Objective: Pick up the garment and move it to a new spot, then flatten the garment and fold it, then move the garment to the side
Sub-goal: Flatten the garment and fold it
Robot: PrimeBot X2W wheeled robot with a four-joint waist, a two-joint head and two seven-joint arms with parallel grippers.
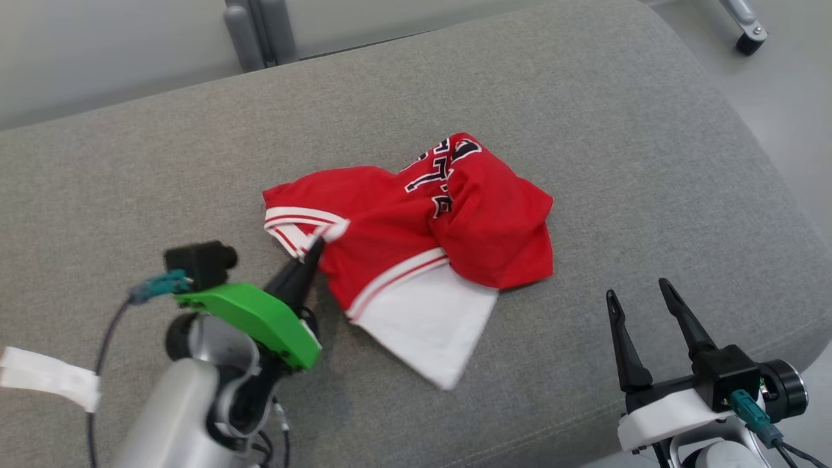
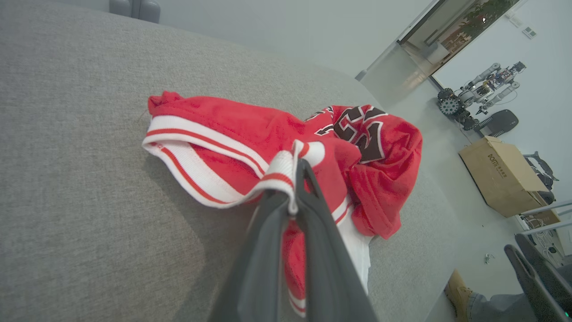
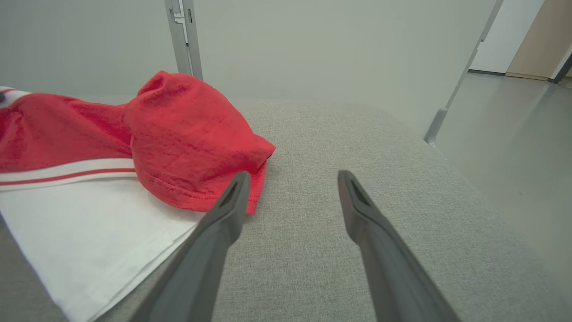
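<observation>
jersey (image 1: 403, 227): black letters — folded, unreadable | cardboard box (image 2: 500, 179): print too small to read

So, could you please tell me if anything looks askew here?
Yes: the garment lies bunched on the grey cushion, red cloth folded over its lettering, and the left claw pinches its striped trim.

Grey upholstered surface (image 1: 585, 97), pale floor (image 1: 796, 97)

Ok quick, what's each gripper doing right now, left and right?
Left gripper: shut on the garment, at its striped edge.
Right gripper: open, holding nothing.
</observation>
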